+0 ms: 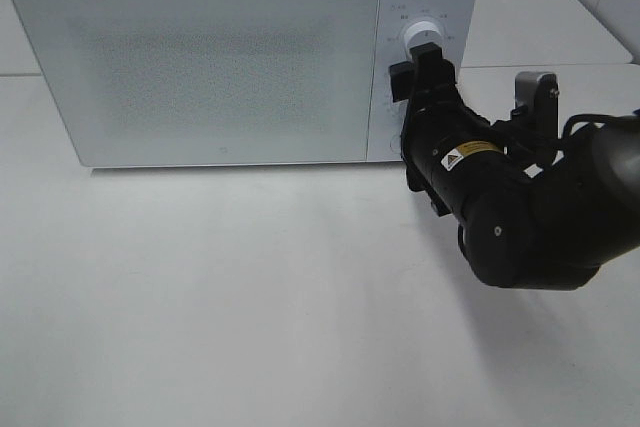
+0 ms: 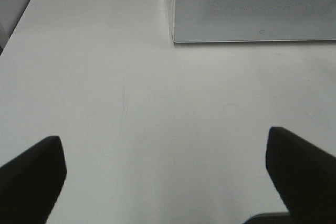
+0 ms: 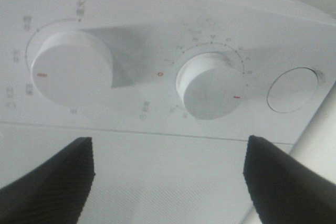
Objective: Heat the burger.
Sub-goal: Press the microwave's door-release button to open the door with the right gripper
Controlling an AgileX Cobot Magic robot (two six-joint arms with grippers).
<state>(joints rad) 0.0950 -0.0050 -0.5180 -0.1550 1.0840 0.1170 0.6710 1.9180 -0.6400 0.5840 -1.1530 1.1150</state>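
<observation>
The microwave [image 1: 200,67] is set at the back of the white table [image 1: 250,297] with its door shut, and broad bare tabletop lies before it. The right gripper [image 1: 420,72] is held at the control panel, jaws spread wide, nothing gripped. From above only the upper dial [image 1: 425,37] is shown. The lower dial [image 3: 210,93] and round button [image 3: 292,89] are shown plainly only at the right wrist. The left gripper [image 2: 165,150], seen only at its own wrist, is spread wide and empty above the table. The burger is seen in no view, and its place cannot be told.
</observation>
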